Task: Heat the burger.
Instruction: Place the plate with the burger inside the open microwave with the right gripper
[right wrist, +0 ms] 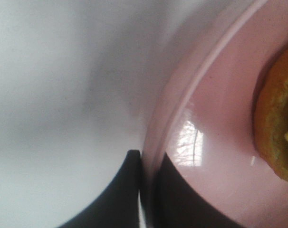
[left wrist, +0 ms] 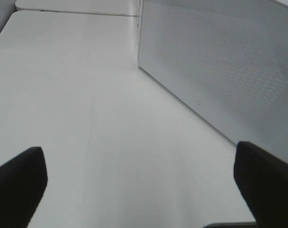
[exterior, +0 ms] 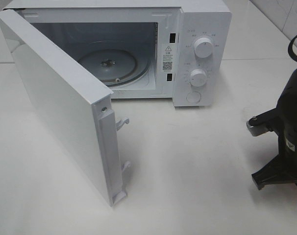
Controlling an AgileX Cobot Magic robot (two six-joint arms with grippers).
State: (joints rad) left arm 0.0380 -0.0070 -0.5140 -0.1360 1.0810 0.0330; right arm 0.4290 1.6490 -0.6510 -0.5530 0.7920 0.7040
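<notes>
Only an edge of the burger (right wrist: pixel 276 121) was shown, in the right wrist view: a golden-brown bun side with a fleck of yellow, set on a glossy pink plate (right wrist: pixel 215 118). The plate's rim was pinched by the right gripper (right wrist: pixel 148 164), whose dark fingers (right wrist: pixel 118 194) were closed one on each side of it. Whether the plate rested on the white table (right wrist: pixel 49 95) or was raised off it could not be told. In the exterior high view the black right arm (exterior: pixel 285 142) was seen at the right edge, well apart from the white microwave (exterior: pixel 202 29). The microwave's door (exterior: pixel 55 107) was swung wide open, so that the glass turntable (exterior: pixel 109 66) was exposed. An upper knob (exterior: pixel 203 48) and a lower knob (exterior: pixel 198 77) were set on the front panel. The left gripper (left wrist: pixel 141 187) was held with its jaws spread wide over the table, near the door's perforated face.
</notes>
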